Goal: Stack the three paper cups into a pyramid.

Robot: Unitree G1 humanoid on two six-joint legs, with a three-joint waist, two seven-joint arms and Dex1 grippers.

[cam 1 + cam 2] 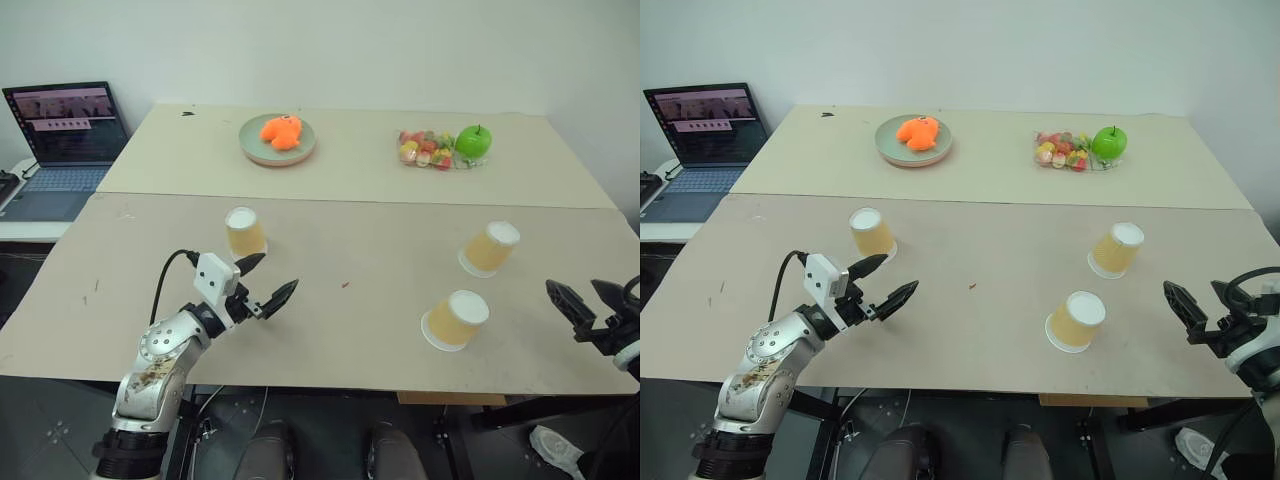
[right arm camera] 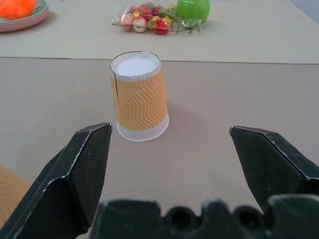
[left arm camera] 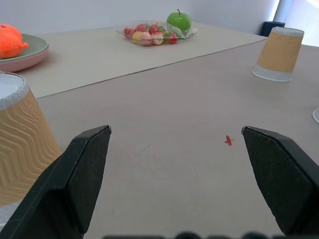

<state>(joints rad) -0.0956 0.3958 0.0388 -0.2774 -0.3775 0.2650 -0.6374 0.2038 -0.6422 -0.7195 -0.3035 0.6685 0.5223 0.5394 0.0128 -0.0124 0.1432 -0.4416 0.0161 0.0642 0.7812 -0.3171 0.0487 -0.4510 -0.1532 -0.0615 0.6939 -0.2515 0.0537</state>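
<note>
Nothing is stacked yet: my three paper cups stand apart upside down, one left of centre (image 1: 245, 231) and two at right (image 1: 490, 247) (image 1: 455, 319), while my left gripper (image 1: 266, 285) and right gripper (image 1: 586, 299) gape empty.

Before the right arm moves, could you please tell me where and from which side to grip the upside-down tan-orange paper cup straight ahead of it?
Grip the upside-down tan-orange paper cup across its ribbed mid-wall, coming in level from the robot's side. It stands upright on its wide rim, beyond the open right gripper fingertips, left of the middle of the gap.
</note>
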